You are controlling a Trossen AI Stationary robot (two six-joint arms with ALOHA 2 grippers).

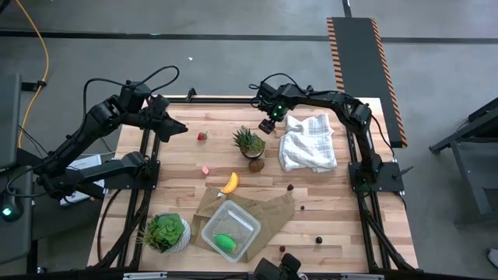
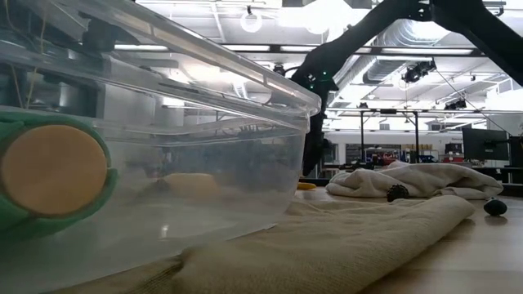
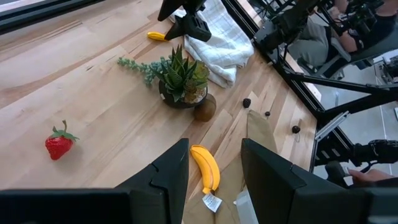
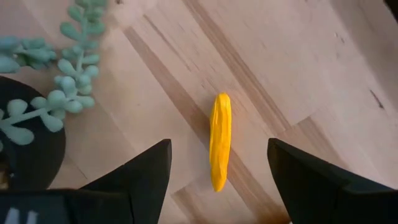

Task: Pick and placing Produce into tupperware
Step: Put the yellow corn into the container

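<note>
The clear tupperware (image 1: 231,231) sits on a brown cloth near the front edge, and a green oval (image 1: 226,242) lies inside it. On the wood lie a yellow banana (image 1: 229,183), a red strawberry (image 1: 202,137), a brown kiwi (image 1: 256,164) and a small pink piece (image 1: 205,170). My right gripper (image 4: 217,180) hangs open, pointing down, over a yellow-orange piece (image 4: 220,142) lying flat at the far middle of the table. Its fingers stand on either side of the piece without touching it. My left gripper (image 3: 214,174) is open, raised at the far left.
A spiky potted plant (image 1: 249,142) stands close beside my right gripper, its trailing sprig (image 4: 59,93) near the yellow-orange piece. A white cloth (image 1: 307,141) lies at the far right. A leafy plant in a white pot (image 1: 165,232) stands at the front left. Small dark bits (image 1: 318,240) dot the front right.
</note>
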